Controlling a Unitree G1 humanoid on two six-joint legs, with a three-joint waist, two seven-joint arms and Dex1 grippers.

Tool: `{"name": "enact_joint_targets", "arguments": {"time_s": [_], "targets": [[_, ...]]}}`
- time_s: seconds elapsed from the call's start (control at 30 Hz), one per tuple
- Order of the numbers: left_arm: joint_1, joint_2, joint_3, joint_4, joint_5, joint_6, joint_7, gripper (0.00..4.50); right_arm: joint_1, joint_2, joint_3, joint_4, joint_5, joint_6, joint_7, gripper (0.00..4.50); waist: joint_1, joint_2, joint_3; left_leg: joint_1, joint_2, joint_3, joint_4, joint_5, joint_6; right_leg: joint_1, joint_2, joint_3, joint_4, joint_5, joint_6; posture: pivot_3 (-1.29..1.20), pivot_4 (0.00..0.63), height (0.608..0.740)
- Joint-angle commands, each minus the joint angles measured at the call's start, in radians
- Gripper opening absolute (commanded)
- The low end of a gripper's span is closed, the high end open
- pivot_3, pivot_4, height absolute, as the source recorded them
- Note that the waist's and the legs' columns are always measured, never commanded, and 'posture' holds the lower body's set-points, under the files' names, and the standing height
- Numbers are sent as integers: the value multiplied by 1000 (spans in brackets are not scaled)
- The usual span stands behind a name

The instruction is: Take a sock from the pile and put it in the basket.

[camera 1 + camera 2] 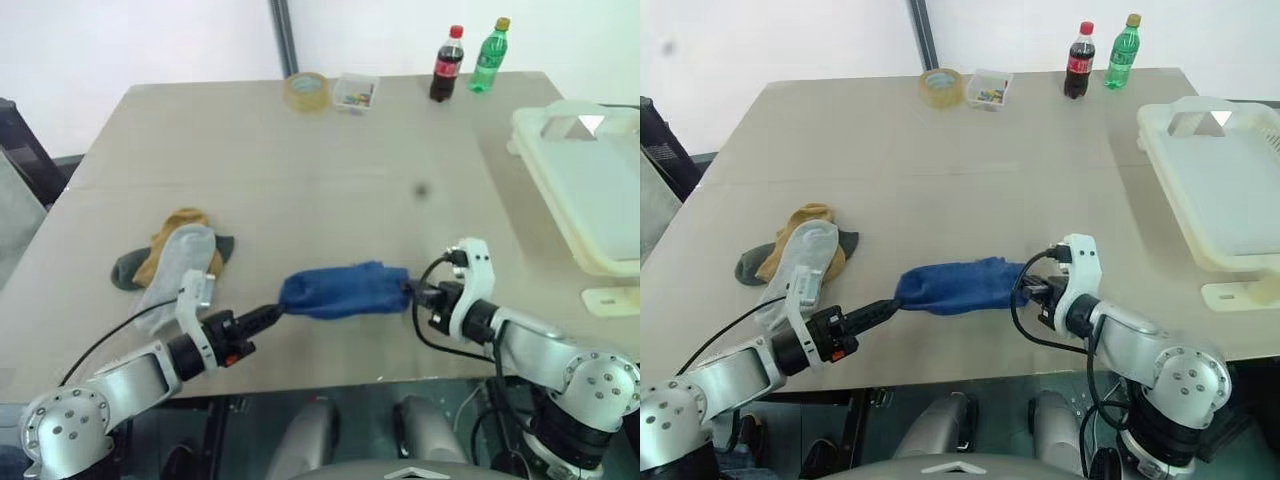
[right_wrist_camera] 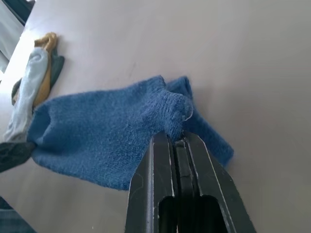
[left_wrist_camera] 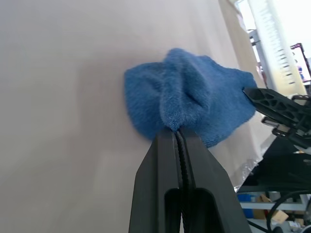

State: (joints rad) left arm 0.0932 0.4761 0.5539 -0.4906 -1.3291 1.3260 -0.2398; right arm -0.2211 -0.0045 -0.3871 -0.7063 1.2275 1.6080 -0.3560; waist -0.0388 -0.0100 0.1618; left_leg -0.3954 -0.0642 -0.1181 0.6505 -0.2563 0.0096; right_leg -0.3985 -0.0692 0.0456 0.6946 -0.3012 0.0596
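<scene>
Sock (image 1: pixel 343 291) stretched between both pincers, each clamped on one end.
Pulling further apart could slip it free short of the basket (image 1: pixel 590 185).

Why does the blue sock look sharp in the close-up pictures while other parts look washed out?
Left wrist view: blue sock crisp, background beyond the table overexposed. Right wrist view: pile slightly soft. Left eye view: basket bright, faint shadow under the sock.

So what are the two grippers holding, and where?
Both hold the blue sock: left gripper pinches one end, right gripper the other.
</scene>
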Motion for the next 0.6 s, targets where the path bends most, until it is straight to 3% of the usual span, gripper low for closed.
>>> {"name": "enact_joint_targets", "arguments": {"time_s": [0.03, 0.23, 0.6], "targets": [[5, 15, -18, -8, 1, -64, 11, 57, -5, -28, 5, -13, 75, 1, -50, 0, 0, 0, 0, 0, 0, 0, 0, 0, 0, 0, 0, 0, 0, 0, 0, 0, 150, 740], [-8, 18, -82, -13, -23, -102, 42, 57, 11, -126, 60, 25, 227, -99, -171, 0, 0, 0, 0, 0, 0, 0, -1, 0, 0, 1, 0, 0, -1, 0, 0, 0, 150, 740], [-36, 13, -166, -22, -112, -186, 181, 57, 14, -419, 305, 84, 514, -447, -376, 0, -2, 0, 0, 0, 0, 0, -1, 0, 0, 2, 0, -1, -1, 0, 0, 0, 150, 740]]}}
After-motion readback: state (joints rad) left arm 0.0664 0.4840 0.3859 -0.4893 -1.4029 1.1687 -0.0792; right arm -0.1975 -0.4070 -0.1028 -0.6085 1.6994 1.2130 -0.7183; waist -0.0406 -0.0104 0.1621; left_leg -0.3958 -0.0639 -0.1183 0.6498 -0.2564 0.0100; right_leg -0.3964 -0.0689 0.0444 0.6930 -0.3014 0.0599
